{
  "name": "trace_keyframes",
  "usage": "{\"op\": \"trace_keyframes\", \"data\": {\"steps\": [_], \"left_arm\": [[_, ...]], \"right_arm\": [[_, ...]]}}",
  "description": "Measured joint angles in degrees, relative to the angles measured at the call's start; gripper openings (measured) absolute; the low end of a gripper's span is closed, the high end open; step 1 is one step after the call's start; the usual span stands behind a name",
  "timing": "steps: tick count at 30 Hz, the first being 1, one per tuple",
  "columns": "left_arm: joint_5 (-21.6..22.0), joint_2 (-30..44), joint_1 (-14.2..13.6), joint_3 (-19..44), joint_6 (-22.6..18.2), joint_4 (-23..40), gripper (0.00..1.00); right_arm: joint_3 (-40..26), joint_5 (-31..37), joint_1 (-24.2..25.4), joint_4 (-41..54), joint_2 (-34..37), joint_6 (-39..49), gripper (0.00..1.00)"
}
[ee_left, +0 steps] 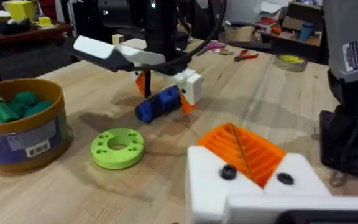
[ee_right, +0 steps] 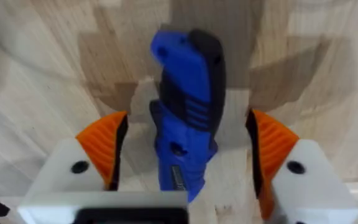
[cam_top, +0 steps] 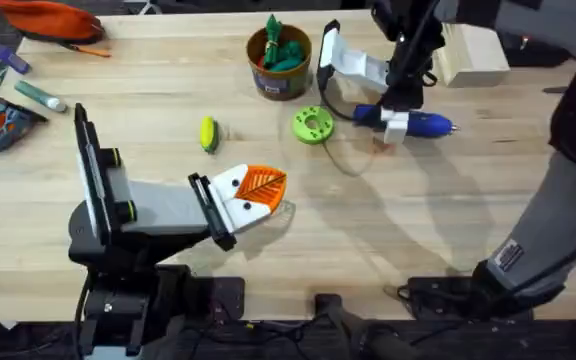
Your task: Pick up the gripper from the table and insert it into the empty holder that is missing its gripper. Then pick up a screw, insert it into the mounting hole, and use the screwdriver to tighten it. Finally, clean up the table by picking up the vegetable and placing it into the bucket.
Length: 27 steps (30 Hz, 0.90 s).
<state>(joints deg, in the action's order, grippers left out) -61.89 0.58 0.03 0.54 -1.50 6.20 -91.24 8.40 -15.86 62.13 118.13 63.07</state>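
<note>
The screwdriver (cam_top: 413,122) lies flat on the counter (cam_top: 448,220) toward the far right, its blue body stretched sideways, and the right gripper (ee_right: 185,155) hangs straight over it — jaws spread wide, one orange pad on each side of the blue barrel with a gap left on both sides, so nothing is pinched. From the left wrist view the same tool shows as a blue stub (ee_left: 160,102) beneath the white fingers of that arm. Just beside it, nearer the middle, sits a round green disc with holes (cam_top: 312,124), and behind the disc stands the bucket (cam_top: 279,62) with dark green leafy toys (cam_top: 283,50) poking out of its top. The vegetable (cam_top: 208,133), small and yellow-green, rests alone on the bare wood to the left of the disc, well apart from the bucket. Closer to the near edge the left gripper (cam_top: 258,195) hovers low over the counter — its orange ribbed pads meet along a single seam, so the jaws are pressed together with nothing between them.
</note>
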Motion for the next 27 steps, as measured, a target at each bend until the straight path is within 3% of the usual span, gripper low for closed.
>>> {"op": "trace_keyframes", "data": {"steps": [2, 12, 19, 27], "left_arm": [[0.0, 0.0, 0.0, 0.0, 0.0, 0.0, 0.013], [0.0, 0.0, 0.0, 0.0, 0.0, 0.0, 0.013], [0.0, 0.0, 0.0, 0.0, 0.0, 0.0, 0.013], [0.0, 0.0, 0.0, 0.0, 0.0, 0.0, 0.013]], "right_arm": [[0.0, 0.2, 0.0, 0.0, 0.0, 0.0, 0.985], [0.0, 0.6, -0.5, -0.9, -2.6, -2.4, 0.992], [0.0, 0.6, -3.0, -2.4, -13.7, -6.5, 0.991], [-0.1, 0.6, -4.6, -5.2, -28.4, -17.2, 0.990]]}}
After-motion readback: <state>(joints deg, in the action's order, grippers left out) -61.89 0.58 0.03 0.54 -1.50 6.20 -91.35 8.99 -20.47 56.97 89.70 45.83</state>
